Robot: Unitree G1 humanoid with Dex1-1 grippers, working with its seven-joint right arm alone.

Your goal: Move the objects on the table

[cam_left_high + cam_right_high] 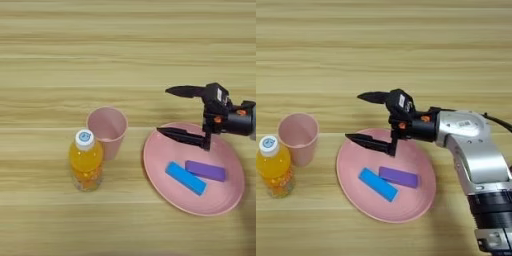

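Your right gripper (354, 116) spread wide and empty over the pink plate's (351, 172) far-left rim, blue block (377, 184) and purple block (398, 176) side by side on the plate, pink cup (299, 138) and orange-juice bottle (273, 166) touching, left of it on the table (381, 45).

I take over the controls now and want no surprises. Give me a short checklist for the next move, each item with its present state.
1. Claw open: ok, fingers spread wide.
2. Claw holds nothing: ok.
3. Blue block and purple block lie on the pink plate: ok.
4. Pink cup upright: ok.
5. Juice bottle upright, capped: ok.
6. Claw's height above the plate: cannot tell.
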